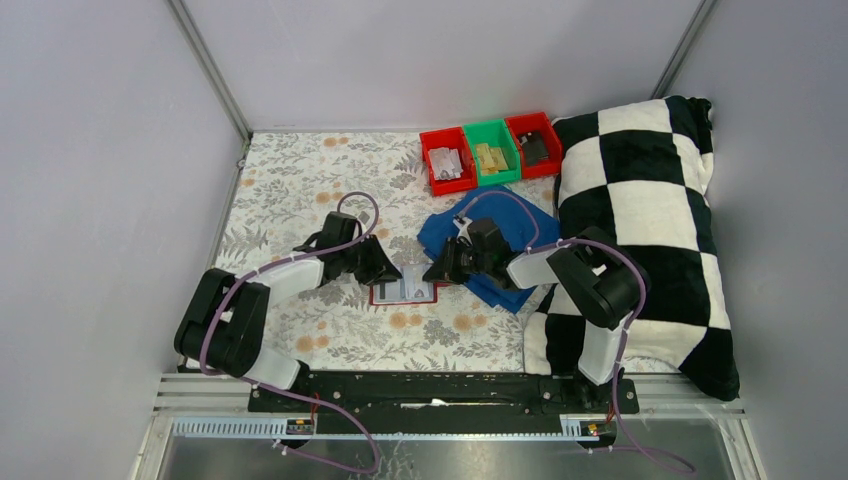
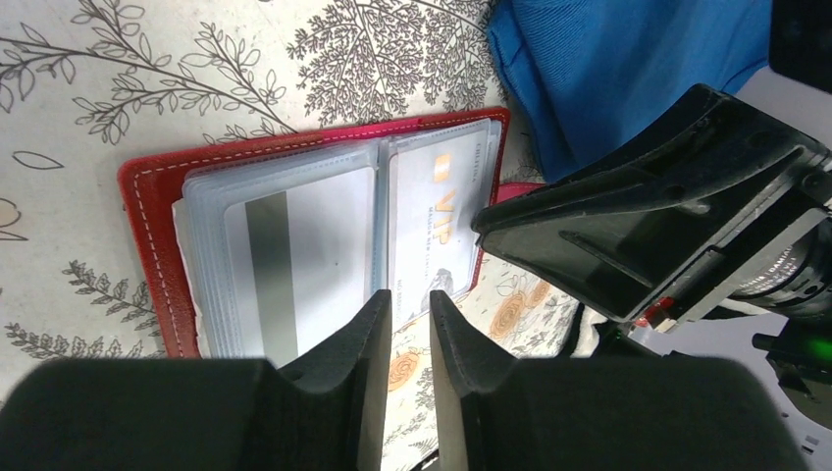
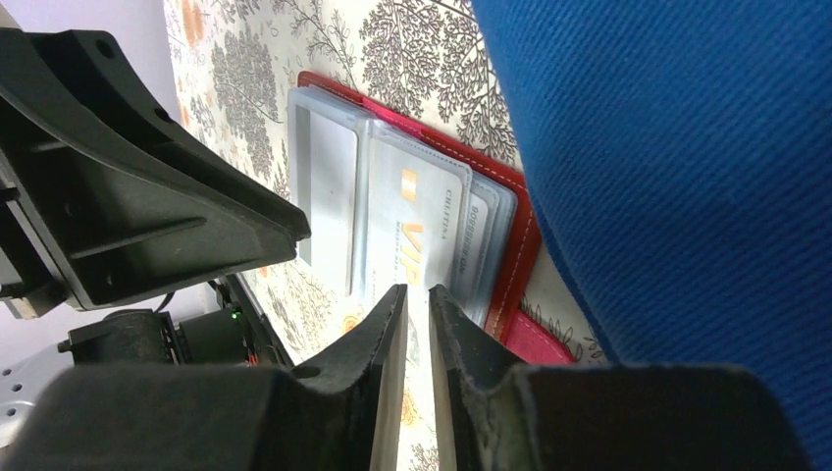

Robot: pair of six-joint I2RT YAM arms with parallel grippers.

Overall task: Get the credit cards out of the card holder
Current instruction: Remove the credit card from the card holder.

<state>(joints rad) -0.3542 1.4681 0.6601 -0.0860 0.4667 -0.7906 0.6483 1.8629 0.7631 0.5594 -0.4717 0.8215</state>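
Note:
The red card holder (image 1: 403,292) lies open and flat on the floral cloth between my two grippers. In the left wrist view its red cover (image 2: 147,226) frames clear sleeves. They hold a pale card with a grey stripe (image 2: 314,245) and a pale card marked VIP (image 2: 432,216). Both show in the right wrist view, the striped card (image 3: 329,196) and the VIP card (image 3: 412,226), beside the red strap tab (image 3: 535,343). My left gripper (image 2: 410,299) and right gripper (image 3: 419,291) hover over the holder's left and right sides. Their jaws are nearly closed and nothing is between them. No tan or dark card shows.
A blue cloth (image 1: 490,235) lies right behind the holder. Three bins stand at the back: red (image 1: 446,160), green (image 1: 492,152), red (image 1: 534,143). A black-and-white checked pillow (image 1: 650,220) fills the right side. The two gripper heads nearly meet over the holder.

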